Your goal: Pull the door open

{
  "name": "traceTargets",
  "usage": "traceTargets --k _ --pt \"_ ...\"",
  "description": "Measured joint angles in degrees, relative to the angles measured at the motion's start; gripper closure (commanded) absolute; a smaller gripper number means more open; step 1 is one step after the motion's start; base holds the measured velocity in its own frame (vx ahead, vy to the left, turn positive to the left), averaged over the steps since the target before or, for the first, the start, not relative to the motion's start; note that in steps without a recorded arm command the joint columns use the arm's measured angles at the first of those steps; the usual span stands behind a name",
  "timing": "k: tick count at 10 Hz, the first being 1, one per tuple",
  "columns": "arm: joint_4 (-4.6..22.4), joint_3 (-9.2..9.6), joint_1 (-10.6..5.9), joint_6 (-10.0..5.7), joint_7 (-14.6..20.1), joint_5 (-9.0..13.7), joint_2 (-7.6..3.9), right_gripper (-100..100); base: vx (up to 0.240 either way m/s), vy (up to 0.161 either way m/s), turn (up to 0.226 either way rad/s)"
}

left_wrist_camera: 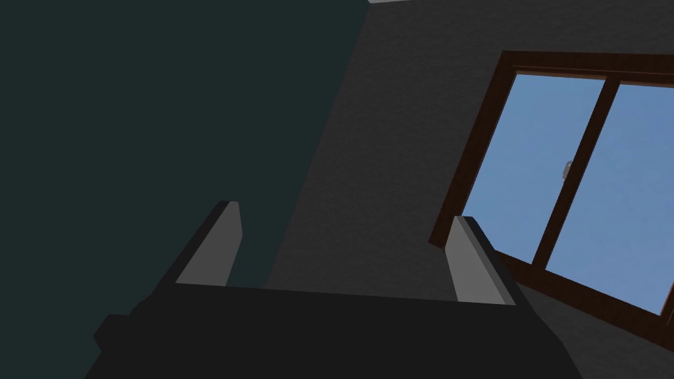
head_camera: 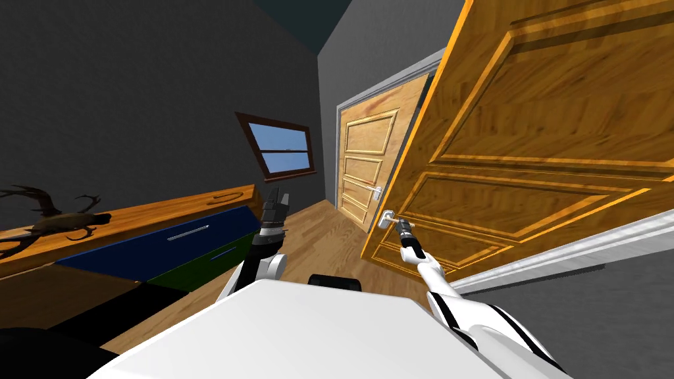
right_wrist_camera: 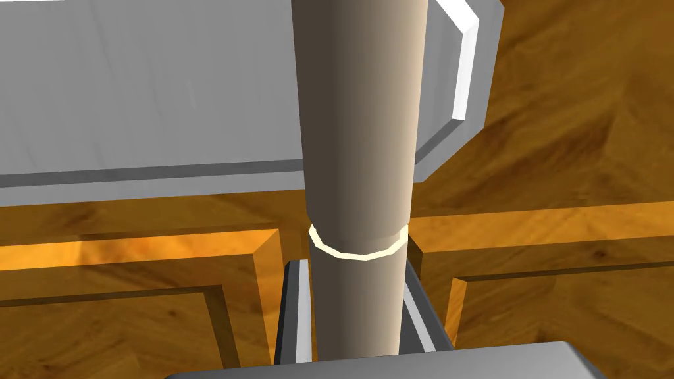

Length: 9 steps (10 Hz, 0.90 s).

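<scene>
A panelled wooden door (head_camera: 526,151) stands swung partway out of its white frame (head_camera: 579,253), on my right. Its beige lever handle (head_camera: 389,219) sits on a grey plate (right_wrist_camera: 164,92) near the door's free edge. My right gripper (head_camera: 403,231) is shut on the handle (right_wrist_camera: 359,164), whose round bar runs up between the two fingers (right_wrist_camera: 299,316), each pressing a side. My left gripper (head_camera: 278,197) is raised in front of me, left of the door, apart from it. In the left wrist view that gripper (left_wrist_camera: 342,250) is open, its fingers wide apart with nothing between them.
A second, shut wooden door (head_camera: 365,158) stands at the far end of the wooden floor (head_camera: 316,230). On the left a long low cabinet (head_camera: 164,243) with a wooden top and blue and green drawer fronts carries an antler ornament (head_camera: 46,217). A window (head_camera: 280,148) is set in the dark wall.
</scene>
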State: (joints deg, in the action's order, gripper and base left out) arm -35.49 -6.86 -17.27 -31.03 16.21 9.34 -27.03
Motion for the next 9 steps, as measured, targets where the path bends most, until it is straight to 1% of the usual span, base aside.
traceTargets --k 1,2,4,5,6,9 --pt "0.5 0.51 -0.31 -0.17 0.4 -0.2 -0.19 100 -0.188 -0.077 0.071" --pt "0.1 1.05 -0.28 -0.23 0.9 -0.3 -0.34 100 -0.182 -0.071 0.074" --pt "-1.8 2.00 0.09 0.33 1.5 -0.7 -0.21 100 -0.206 -0.072 0.070" --pt "-2.2 2.66 0.17 0.34 1.9 -0.9 -0.23 100 -0.210 -0.064 0.063" --pt "-1.1 3.60 -0.44 -0.40 2.6 -1.3 -0.40 100 -0.212 -0.077 0.063" --pt "-1.8 5.69 -0.50 -0.67 3.9 -2.0 -0.33 100 -0.222 -0.070 0.067"
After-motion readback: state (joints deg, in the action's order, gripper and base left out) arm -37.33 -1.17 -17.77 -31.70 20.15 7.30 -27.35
